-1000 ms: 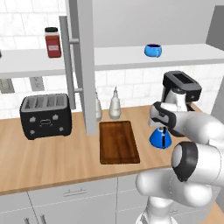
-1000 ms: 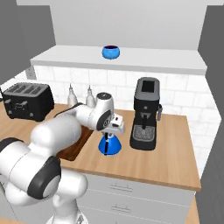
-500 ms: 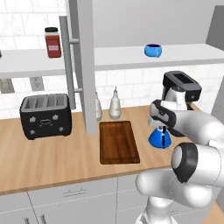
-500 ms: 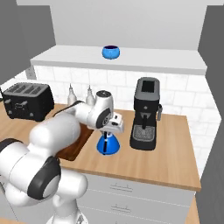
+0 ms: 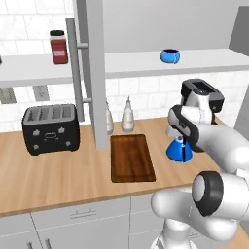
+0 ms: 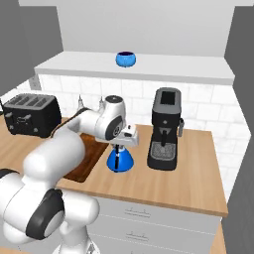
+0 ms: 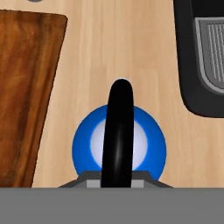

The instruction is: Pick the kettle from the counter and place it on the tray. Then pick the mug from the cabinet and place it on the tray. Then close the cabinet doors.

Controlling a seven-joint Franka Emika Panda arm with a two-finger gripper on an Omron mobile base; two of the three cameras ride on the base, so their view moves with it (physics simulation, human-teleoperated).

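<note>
- Over the last second the scene has shifted a little: in both base views the arm, the end effector (image 5: 180,139) and the kettle (image 5: 179,151) have moved, the kettle now slightly higher.
- The end effector stays clenched on the kettle's thin black arched handle. In the hand view the handle runs straight up from between the fingertips (image 7: 92,182), with the blue cone directly beneath.
- The jaw gap has held steady, so I judge the grasp settled rather than closing further.
- The kettle looks to be raised a little off the surface (image 5: 58,175), just in front of the black coffee machine (image 6: 166,129) and a little to the right of the tray (image 5: 131,158). I see the lift beginning, though still a very slight one.
- The tray lies bare on the surface, near the kettle but not touching it.
- For the task, this reads as the start of the lift after grasping: the first pick is secured, the carry to the tray not begun.
- The next move probably calls for a further straight rise, then a short sideways shift away from the coffee machine; a thin handle may let the cone swing.
- The mug (image 5: 170,56) waits on the cabinet's white shelf, and the cabinet door (image 5: 95,73) stands open; both later steps are untouched.
</note>
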